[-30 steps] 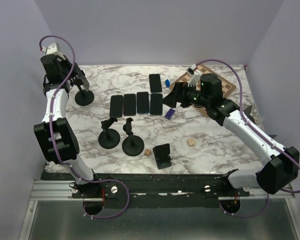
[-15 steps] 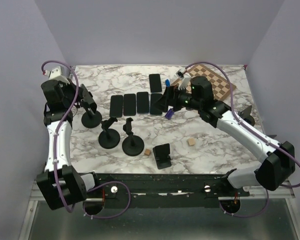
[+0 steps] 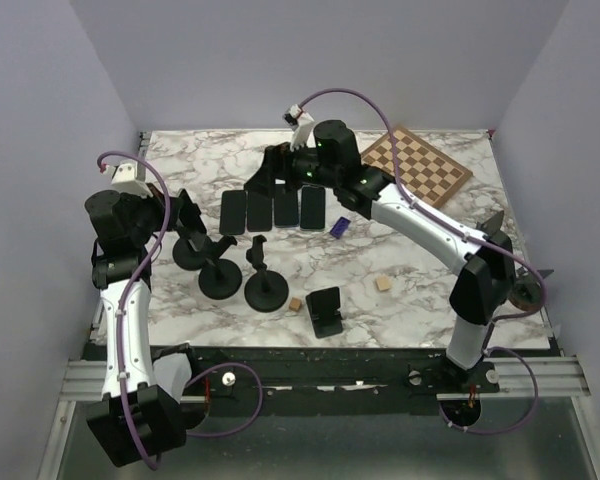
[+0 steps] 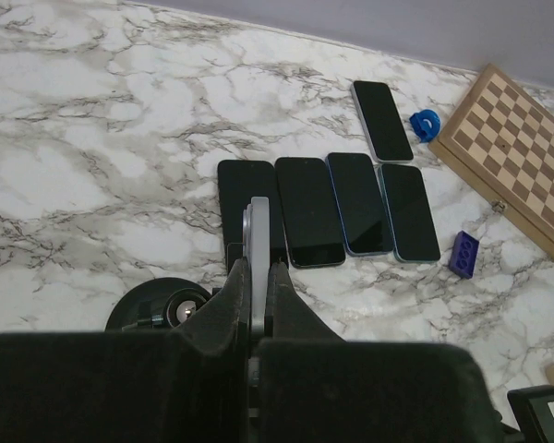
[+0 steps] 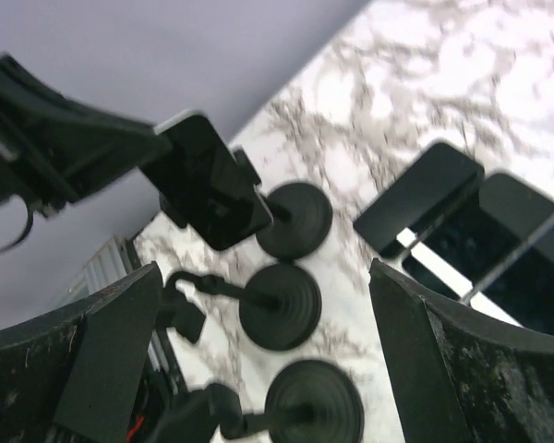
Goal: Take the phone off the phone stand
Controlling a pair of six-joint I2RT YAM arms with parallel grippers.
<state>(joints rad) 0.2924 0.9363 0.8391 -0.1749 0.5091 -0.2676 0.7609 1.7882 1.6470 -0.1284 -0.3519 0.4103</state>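
A dark phone [image 5: 208,180] sits clamped in a black phone stand with a round base [image 3: 190,252] at the left of the table. My left gripper [image 3: 185,212] is shut on the phone; in the left wrist view the gripper [image 4: 256,268] pinches the phone's thin grey edge [image 4: 256,226], with the stand's base [image 4: 157,309] below left. My right gripper [image 3: 263,178] is open and empty, reaching left over the row of phones. In the right wrist view this gripper [image 5: 266,268] hangs above the stands, and the stand's base [image 5: 295,220] lies under the phone.
Several phones [image 3: 273,208] lie flat in a row mid-table, one more behind them [image 4: 382,120]. Two empty round stands [image 3: 220,278] [image 3: 265,290] and a black folding stand [image 3: 325,310] stand in front. A chessboard [image 3: 417,165], blue brick [image 3: 342,227] and wooden cubes [image 3: 383,284] lie at the right.
My left gripper has moved nearer and rightward, and the stand with the phone has come along. My right arm has swung left across the row of phones towards the stand.
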